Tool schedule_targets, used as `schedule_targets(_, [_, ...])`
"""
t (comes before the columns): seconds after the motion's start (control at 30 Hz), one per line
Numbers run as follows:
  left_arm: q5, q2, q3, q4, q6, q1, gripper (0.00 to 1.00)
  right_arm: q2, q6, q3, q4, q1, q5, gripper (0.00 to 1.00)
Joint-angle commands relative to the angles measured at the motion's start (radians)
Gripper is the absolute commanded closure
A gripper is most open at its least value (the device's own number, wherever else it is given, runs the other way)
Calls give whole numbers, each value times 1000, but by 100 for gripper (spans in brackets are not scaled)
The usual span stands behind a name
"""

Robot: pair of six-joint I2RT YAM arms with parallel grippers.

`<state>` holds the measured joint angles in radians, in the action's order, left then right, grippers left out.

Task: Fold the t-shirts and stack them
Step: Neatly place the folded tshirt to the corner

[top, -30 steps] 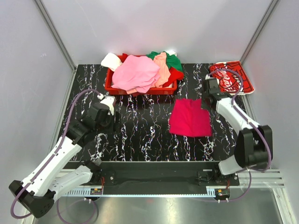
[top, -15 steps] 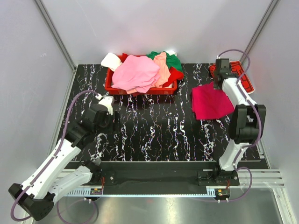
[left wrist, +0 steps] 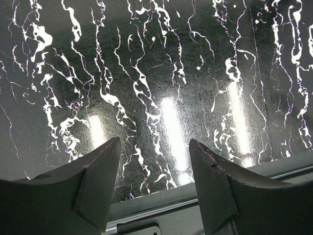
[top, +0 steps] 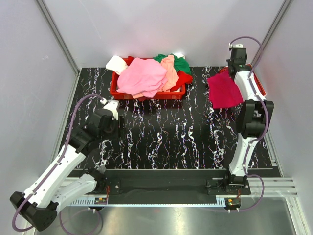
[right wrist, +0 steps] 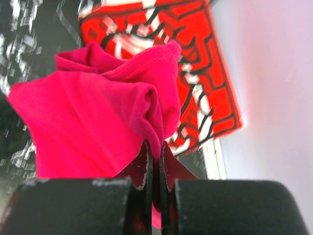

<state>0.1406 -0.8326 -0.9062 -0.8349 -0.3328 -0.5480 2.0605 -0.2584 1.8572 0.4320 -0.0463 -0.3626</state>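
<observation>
Above red tray (right wrist: 205, 73), right claw (right wrist: 155, 161) pinches magenta tee (right wrist: 93, 122) (left claw (left wrist: 154, 156) agape).

The right gripper (right wrist: 155, 155) pinches a bunched fold of the magenta t-shirt (right wrist: 93, 122), with the red tray lying flat beyond, to its right.

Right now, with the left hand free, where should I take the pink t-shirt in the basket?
On the pink t-shirt, probably the bunched near edge at the basket rim, coming from above: it lies topmost, crumpled, folds raised there.
</observation>
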Motion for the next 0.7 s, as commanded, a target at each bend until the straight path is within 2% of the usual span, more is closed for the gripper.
schedule_targets(0.0, [-16,-11,3,49,5,5,37,33,-67,138,-64,-26,-9,100])
schedule_targets(0.17, [-22,-20,3,54,6,8,37,108,-117,267,-61,-43,7,100])
schedule_targets(0.37, [-29,-33,4,56,9,16,37,174,-137,347,-75,-82,65,100])
schedule_targets(0.67, [-39,-54,4,57,12,23,38,292,-84,506,-33,-184,191,100])
